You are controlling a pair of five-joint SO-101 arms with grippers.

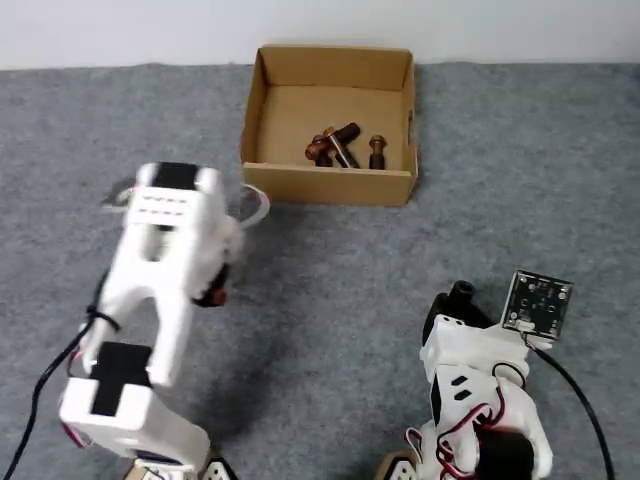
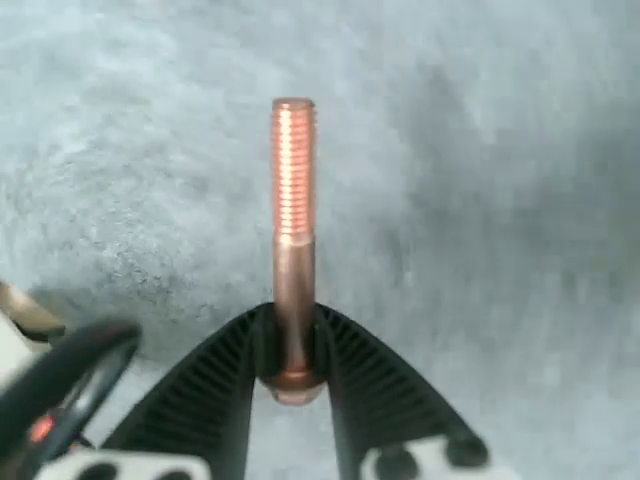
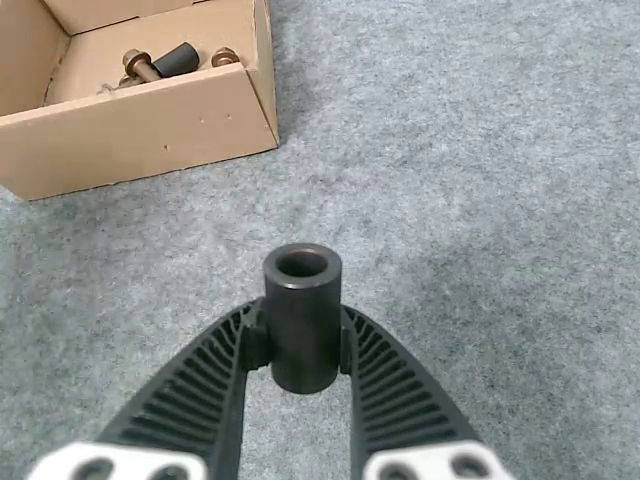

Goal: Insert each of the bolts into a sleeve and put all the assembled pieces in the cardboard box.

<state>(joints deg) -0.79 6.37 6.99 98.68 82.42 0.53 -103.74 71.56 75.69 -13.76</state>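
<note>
Bolt (image 2: 293,200) is clamped near its head in the left jaws, with the threaded shank sticking straight out past the tips, clear of the desk (image 2: 500,150). Sleeve (image 3: 302,310) is pinched across its body in the right jaws, open bore facing outward and unobstructed. Step in hand, as I read it: lower the bolt and let it go on the desk, to grip it anew before mating the two. The high view puts the arms well apart, so the gap has to close after that. Key then is axis alignment: get the shank collinear with the bore before feeding, then push slowly. Any tilt and the threads will likely catch on the rim. If the bolt is again gripped only at the head end, a side load could pivot it; keep the force axial. Watch that the bolt tip doesn't shove the sleeve back through the jaws. Cardboard box (image 1: 330,185) sits at the far side of the desk with assembled pieces (image 1: 340,148) inside; the mated pair goes there.
</note>
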